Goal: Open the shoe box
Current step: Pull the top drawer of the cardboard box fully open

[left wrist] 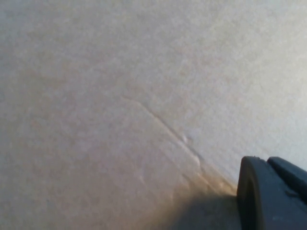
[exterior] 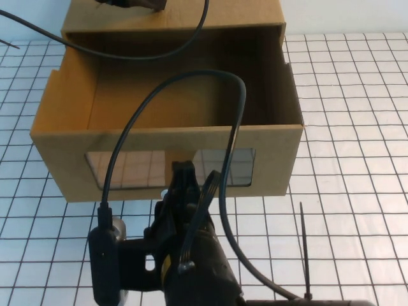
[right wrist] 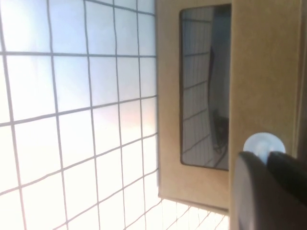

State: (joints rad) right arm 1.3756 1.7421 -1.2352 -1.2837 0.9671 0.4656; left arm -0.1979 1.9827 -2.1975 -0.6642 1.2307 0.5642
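right tool (exterior: pixel 183 169) closed near, left tool (left wrist: pixel 269 192) far

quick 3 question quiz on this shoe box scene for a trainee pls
1. True or false: the shoe box stands with its lid swung back and its inside showing.
2. Pick one: the right end effector is A) inside the box, B) shut, just in front of the box's front wall by the window, C) clamped on the lid.
3. Fill in: the left end effector is at the far side, by the ____.
Key: 1 true; 2 B; 3 lid.
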